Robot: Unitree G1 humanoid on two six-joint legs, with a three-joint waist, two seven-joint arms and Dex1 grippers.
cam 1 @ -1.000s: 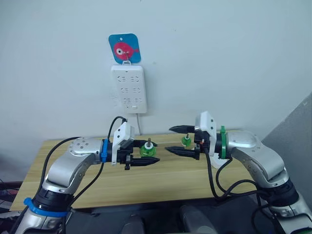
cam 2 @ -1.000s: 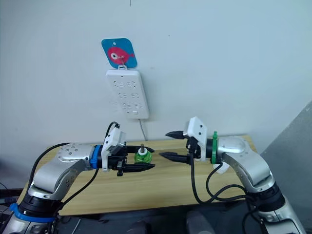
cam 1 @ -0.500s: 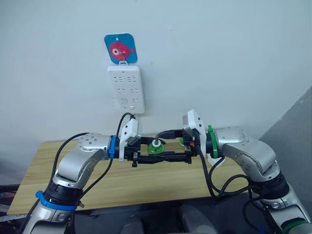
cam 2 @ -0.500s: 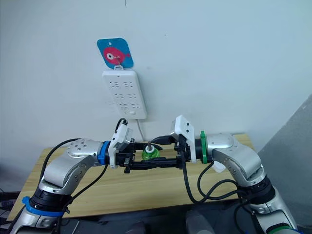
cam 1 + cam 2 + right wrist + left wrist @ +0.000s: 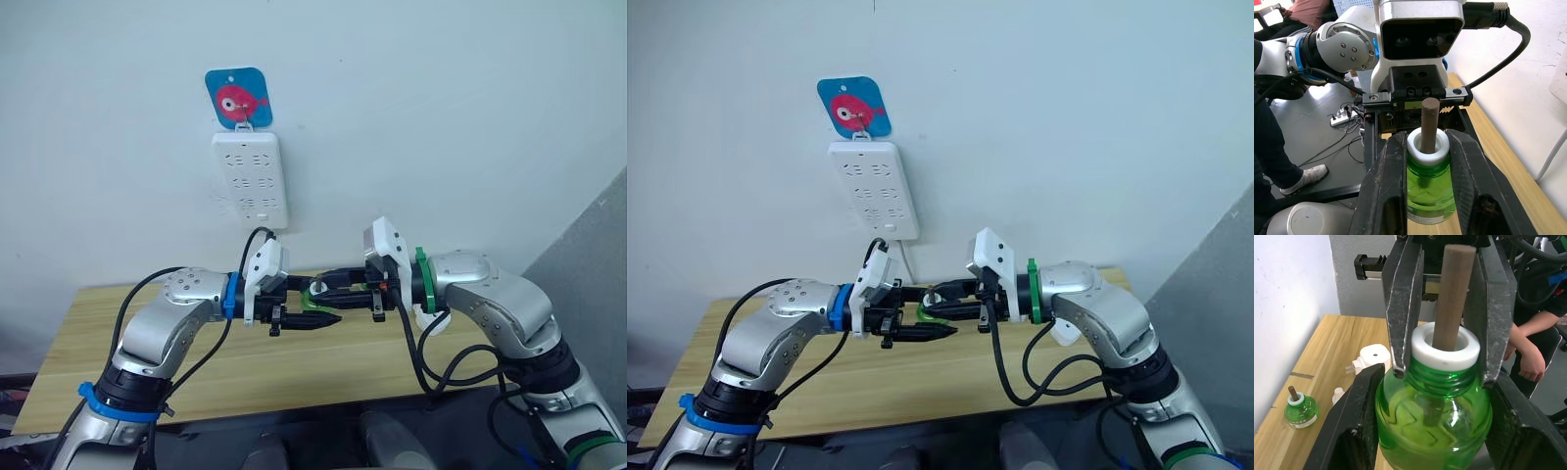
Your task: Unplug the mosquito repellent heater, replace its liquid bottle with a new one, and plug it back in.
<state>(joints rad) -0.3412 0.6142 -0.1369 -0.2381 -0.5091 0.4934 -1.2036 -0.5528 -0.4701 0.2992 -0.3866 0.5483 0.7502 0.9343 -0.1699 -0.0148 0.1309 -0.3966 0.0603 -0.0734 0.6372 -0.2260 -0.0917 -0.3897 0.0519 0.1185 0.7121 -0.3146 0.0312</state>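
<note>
Bottle [image 5: 1432, 411] between both claws

Both arms are raised and bent inward, forearms roughly level, so the left gripper [image 5: 312, 309] and the right gripper [image 5: 331, 285] meet tip to tip, overlapping. Each pair of jaws seems closed on the same green bottle [image 5: 1433, 415], left lower down, right at its neck.

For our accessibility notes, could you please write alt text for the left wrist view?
A green liquid bottle with a brown wick is gripped by black fingers from both grippers. Behind, the white heater and another bottle sit on the wooden table.
</note>
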